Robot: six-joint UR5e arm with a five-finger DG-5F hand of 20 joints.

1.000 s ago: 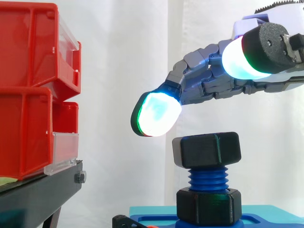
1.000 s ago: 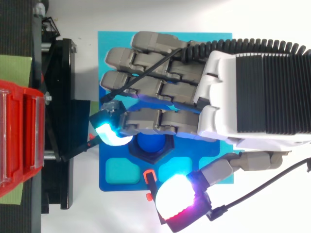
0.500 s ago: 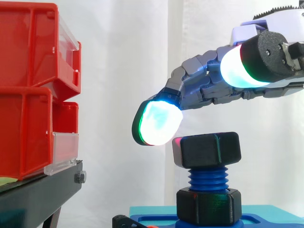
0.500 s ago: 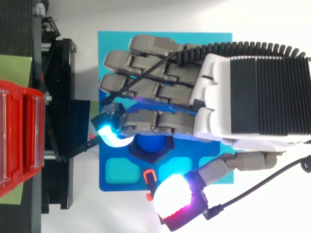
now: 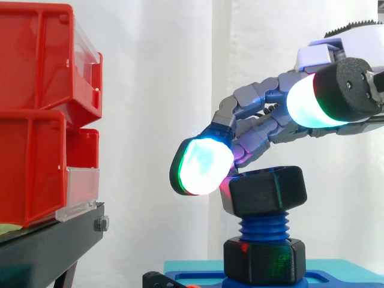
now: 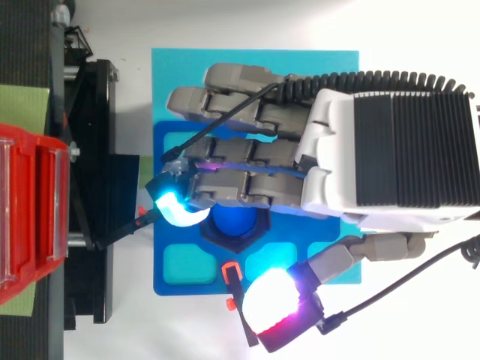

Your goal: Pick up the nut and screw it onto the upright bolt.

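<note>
Robot hand [image 6: 390, 157] palm down, arched over nut [image 5: 267, 191] on bolt [image 5: 263, 227]

You worked at a lab test bench.
Red bins [image 5: 36, 120] sat on a black stand [image 5: 42, 249] before your white curtain [image 5: 156, 78].

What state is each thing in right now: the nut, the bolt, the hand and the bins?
nut: sitting on the top of the bolt, bare thread below it.
bolt: upright in the blue base, a second nut at its foot.
hand: open, fingers bent over the nut, thumb held apart.
red bins: stacked on the black stand.
</note>
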